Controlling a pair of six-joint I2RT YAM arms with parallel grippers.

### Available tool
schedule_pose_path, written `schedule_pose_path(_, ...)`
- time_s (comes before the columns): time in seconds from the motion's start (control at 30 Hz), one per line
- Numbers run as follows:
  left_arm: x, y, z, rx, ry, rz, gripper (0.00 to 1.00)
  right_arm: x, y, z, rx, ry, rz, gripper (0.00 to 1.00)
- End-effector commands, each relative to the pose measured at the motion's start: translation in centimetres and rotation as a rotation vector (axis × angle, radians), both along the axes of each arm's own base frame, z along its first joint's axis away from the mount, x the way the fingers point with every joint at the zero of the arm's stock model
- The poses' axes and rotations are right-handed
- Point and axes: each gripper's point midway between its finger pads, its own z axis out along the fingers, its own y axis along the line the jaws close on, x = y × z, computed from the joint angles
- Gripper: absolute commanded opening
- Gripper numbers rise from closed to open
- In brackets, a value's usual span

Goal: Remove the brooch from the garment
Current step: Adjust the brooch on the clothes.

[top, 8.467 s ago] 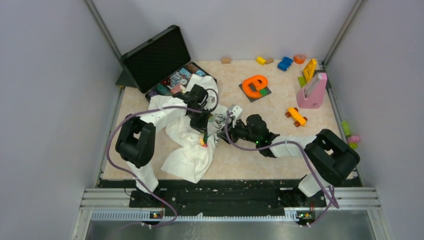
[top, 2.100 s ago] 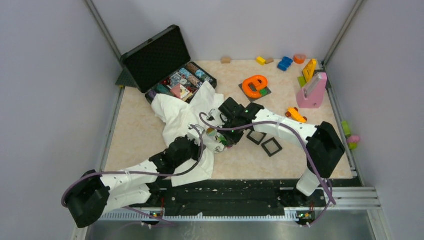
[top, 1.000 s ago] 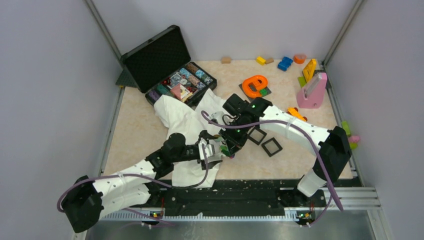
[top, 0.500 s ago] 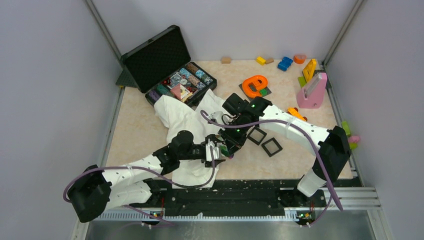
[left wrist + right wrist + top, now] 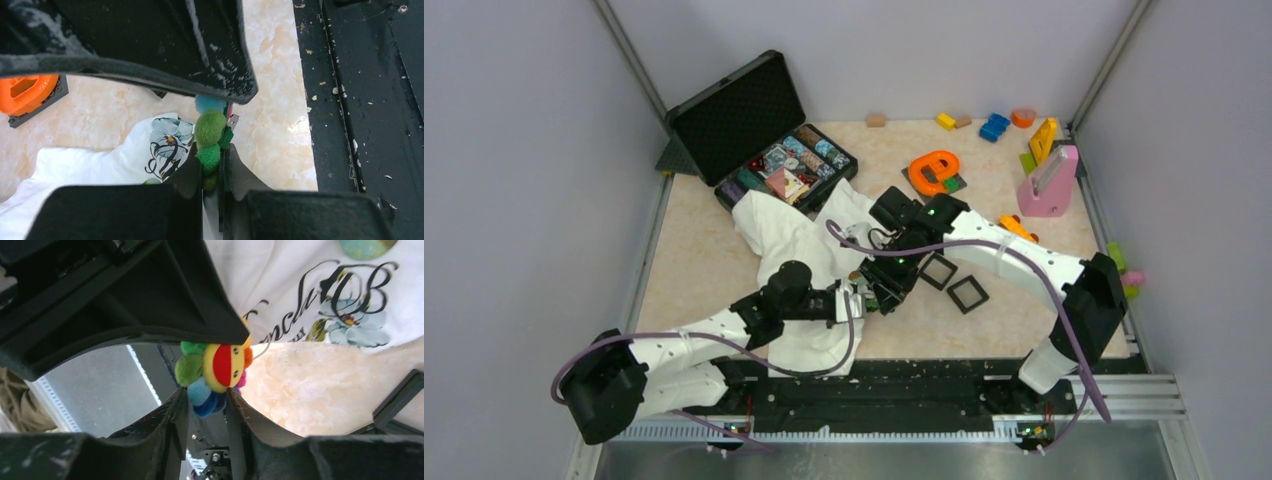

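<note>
The brooch [image 5: 868,292], a plush flower with a yellow-and-red centre [image 5: 223,365] and green [image 5: 210,131] and blue petals, hangs between both grippers at the edge of the garment [image 5: 792,228]. My left gripper [image 5: 212,167] [image 5: 855,299] is shut on its green petals, with a strip of white cloth in the same gap. My right gripper [image 5: 207,400] [image 5: 880,288] comes from the opposite side, its fingers parted with the blue petals lying between them. The white garment [image 5: 310,285] [image 5: 95,162] shows floral print and dark script. I cannot tell if the pin is still in the cloth.
An open black case [image 5: 746,122] of small items stands at the back left. Two black square frames [image 5: 954,283] lie right of the grippers. An orange e-shaped toy [image 5: 934,170], an orange car [image 5: 1016,232], a pink block [image 5: 1049,182] and small blocks [image 5: 994,125] sit farther back.
My left gripper has come in from the left and closed on the brooch's green petals. The right gripper's fingers have parted; its arm has moved up and turned.
</note>
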Motion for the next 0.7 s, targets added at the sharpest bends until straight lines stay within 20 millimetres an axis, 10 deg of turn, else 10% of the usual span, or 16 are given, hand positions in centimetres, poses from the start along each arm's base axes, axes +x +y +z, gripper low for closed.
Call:
schedule_pose_path(0.0, -0.4, -0.8, 3.4, -0.107, -0.015, -0.015, 0.00, 1.7, 1.2, 3.0, 0.123, -0.130, -0.031, 0.37)
schedule_pose_path(0.3, 0.5, -0.5, 4.2, -0.175, 0.244, 0.170, 0.00, 6.5, 0.8, 7.8, 0.350, -0.455, -0.229, 0.43)
schedule_pose_path(0.5, 1.7, -0.5, 5.5, -0.267, 0.493, 0.335, 0.00, 6.5, -0.7, 10.7, 0.616, -0.661, -0.345, 0.88)
schedule_pose_path(0.67, 2.4, -0.7, 6.6, -0.320, 0.726, 0.405, 0.00, 5.9, -2.1, 12.9, 0.824, -0.757, -0.450, 0.98)
